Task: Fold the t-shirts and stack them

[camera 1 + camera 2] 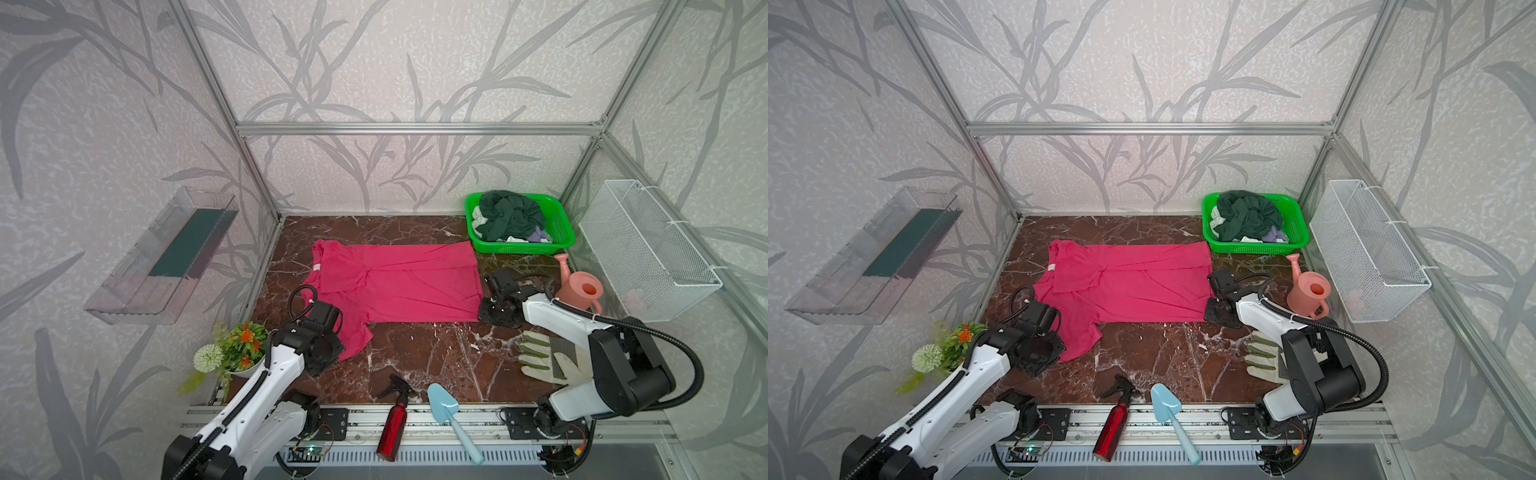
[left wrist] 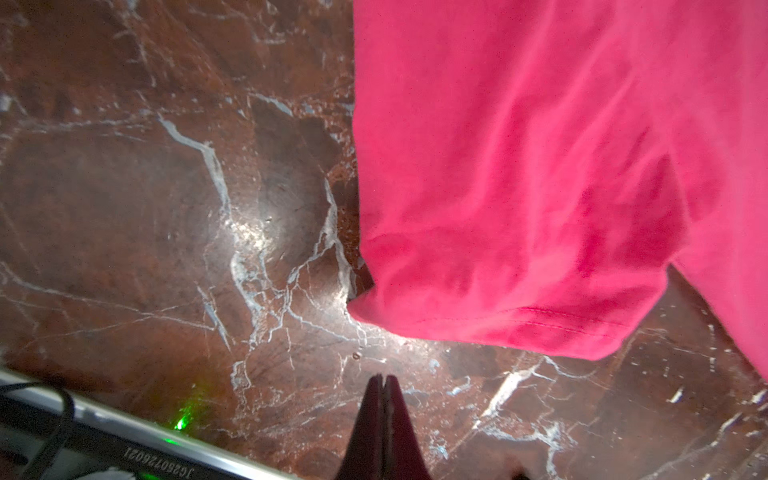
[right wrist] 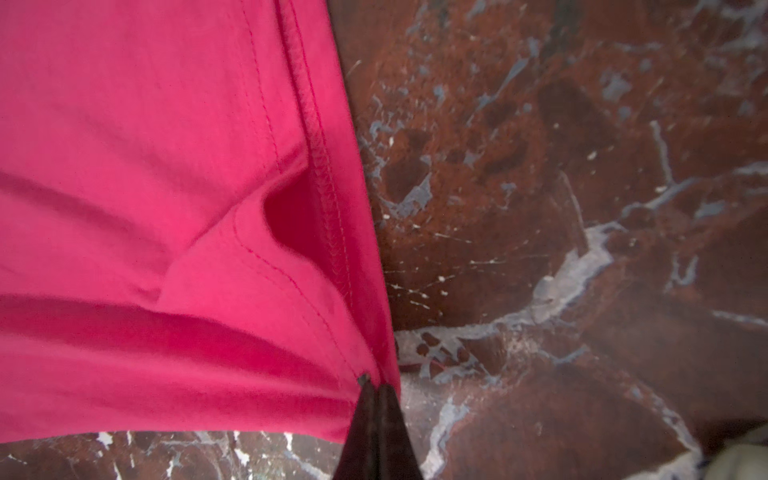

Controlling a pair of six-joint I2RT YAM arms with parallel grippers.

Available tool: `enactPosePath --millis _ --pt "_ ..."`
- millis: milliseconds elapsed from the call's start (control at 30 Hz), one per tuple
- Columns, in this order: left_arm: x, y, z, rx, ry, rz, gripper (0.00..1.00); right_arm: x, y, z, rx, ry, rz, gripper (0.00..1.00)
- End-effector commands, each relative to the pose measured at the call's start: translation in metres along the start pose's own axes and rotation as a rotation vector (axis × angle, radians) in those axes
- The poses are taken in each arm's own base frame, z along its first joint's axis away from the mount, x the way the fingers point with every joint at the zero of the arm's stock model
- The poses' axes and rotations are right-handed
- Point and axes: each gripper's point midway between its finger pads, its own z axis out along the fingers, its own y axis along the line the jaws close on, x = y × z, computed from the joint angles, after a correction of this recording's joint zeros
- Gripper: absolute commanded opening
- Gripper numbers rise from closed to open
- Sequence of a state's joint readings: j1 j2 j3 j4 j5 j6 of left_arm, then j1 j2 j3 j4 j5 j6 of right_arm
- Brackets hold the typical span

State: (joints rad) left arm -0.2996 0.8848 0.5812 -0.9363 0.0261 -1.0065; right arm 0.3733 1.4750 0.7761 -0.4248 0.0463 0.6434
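Pink tee (image 1: 415,286) flat mid-desk (image 1: 436,357); white neck label (image 1: 317,268) unreadable. R gripper (image 3: 376,388) pinches its hem corner. L gripper (image 2: 383,379) pressed together, empty. Rail code (image 2: 158,463): approx. JC250726021. Other tees (image 1: 509,216) in green basket (image 1: 519,249).

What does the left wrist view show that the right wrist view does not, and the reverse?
Only the left wrist view: the left hand, shut and empty above the marble table, apart from the sleeve of the pink t-shirt; also a metal rail with a green light. Only the right wrist view: the right hand, shut on the t-shirt's hem corner, and a bit of what seems the pale glove. Both: the pink t-shirt lying on the marble table.
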Motion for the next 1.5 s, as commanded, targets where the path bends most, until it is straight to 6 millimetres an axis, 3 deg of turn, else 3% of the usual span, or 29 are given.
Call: enactPosePath --millis 0,133,233,400,667,800,933,967,1033,1233,1467 --pt "-0.007 0.003 -0.016 -0.011 -0.045 -0.011 0.0 -0.004 -0.005 -0.013 0.016 -0.044 0.04 0.0" --pt "-0.006 0.004 -0.006 -0.008 -0.045 0.015 0.0 -0.003 -0.009 -0.012 0.033 -0.049 0.039 0.0" --pt "0.005 -0.002 0.011 -0.002 0.031 0.046 0.16 0.0 -0.008 -0.006 0.029 -0.026 0.037 0.0" --pt "0.013 0.0 0.028 -0.063 0.105 0.076 0.24 0.001 -0.003 -0.003 0.007 -0.019 0.038 0.0" --pt "0.006 0.01 0.041 -0.145 0.079 0.09 0.38 0.0 -0.003 -0.002 0.014 -0.014 0.021 0.0" --pt "0.006 0.02 0.048 -0.242 0.107 0.101 0.39 -0.001 -0.001 -0.002 0.01 -0.006 0.018 0.0" --pt "0.009 0.021 0.055 -0.25 0.126 0.11 0.31 -0.004 0.0 -0.005 0.01 -0.014 0.009 0.0" --pt "0.009 0.021 0.056 -0.247 0.126 0.11 0.24 -0.004 0.001 -0.006 0.007 -0.014 0.006 0.0" --pt "0.008 0.02 0.054 -0.243 0.124 0.111 0.01 -0.005 0.003 -0.008 0.0 -0.016 0.005 0.0" --pt "0.007 0.013 0.036 -0.171 0.092 0.07 0.0 -0.002 0.004 -0.011 -0.019 -0.009 0.011 0.0" --pt "-0.004 -0.003 -0.011 -0.03 0.007 0.04 0.0 0.006 -0.002 -0.018 -0.026 -0.016 0.041 0.0"
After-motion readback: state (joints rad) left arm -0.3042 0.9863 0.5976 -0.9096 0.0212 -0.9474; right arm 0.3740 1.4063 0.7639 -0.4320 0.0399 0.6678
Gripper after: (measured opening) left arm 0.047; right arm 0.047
